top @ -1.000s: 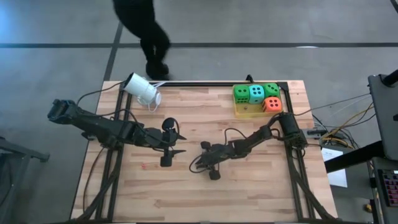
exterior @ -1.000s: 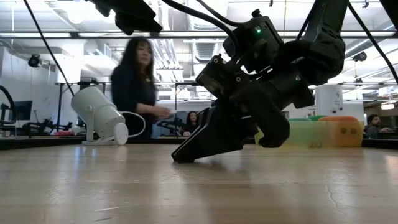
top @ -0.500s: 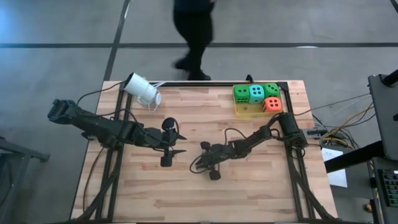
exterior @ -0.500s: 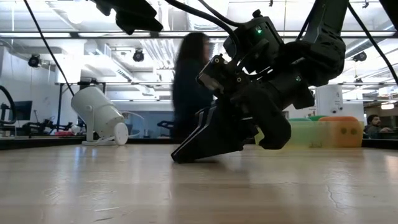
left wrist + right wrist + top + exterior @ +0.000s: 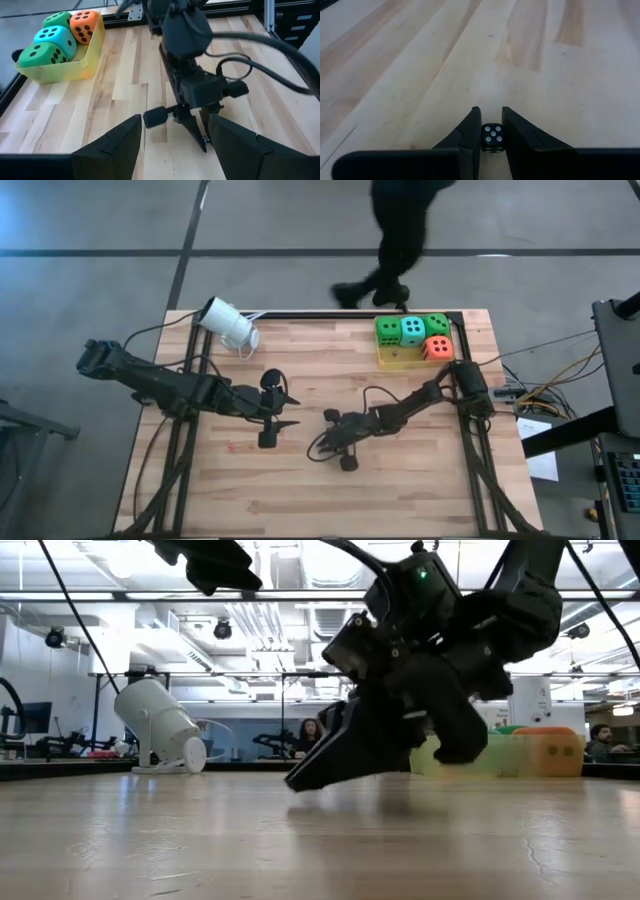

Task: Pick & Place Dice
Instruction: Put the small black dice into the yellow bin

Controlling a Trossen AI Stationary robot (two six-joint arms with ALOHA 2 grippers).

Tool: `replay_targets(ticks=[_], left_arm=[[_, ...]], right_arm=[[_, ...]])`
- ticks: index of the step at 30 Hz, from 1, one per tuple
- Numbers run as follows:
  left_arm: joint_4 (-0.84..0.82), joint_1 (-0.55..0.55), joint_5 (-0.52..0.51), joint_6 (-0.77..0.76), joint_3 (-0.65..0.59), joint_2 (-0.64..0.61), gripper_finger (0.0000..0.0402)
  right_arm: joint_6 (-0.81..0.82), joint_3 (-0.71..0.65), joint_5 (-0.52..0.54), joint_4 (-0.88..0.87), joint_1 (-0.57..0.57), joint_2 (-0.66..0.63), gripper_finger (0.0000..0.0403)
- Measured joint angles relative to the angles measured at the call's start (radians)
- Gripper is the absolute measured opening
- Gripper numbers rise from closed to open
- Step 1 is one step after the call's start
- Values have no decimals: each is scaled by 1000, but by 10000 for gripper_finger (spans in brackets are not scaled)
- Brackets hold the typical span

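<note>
Four soft dice rest in a yellow tray at the table's far right corner: two green, one teal and one orange-red. They also show in the left wrist view, teal die in the middle. My right gripper is low over the table's middle, shut on a small black die with white pips. My left gripper hangs open and higher, just to the left, with nothing between its fingers. My right gripper pinches the small black die by two opposite sides between its two fingers, close to their free ends. The fingers slant down toward the table's left. The five-pip face shows toward the wrist. In the low view the fingertips stand just above the wood.
A white cylindrical device lies at the far left of the table with its cable. A person walks past beyond the far edge. Bare wood lies around both grippers and toward the near edge.
My right gripper, still shut, has risen a little, so its fingertips have left the table top. The person behind the table has walked from left to right.
</note>
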Motion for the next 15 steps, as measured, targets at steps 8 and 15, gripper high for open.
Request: replay_targets(ticks=[8, 15], left_arm=[[7, 0, 0, 0, 0, 1, 236], [11, 0, 0, 0, 0, 1, 235]], right_arm=[[-3, -68, 33, -55, 1, -139, 54], [0, -181, 92, -63, 1, -313, 54]])
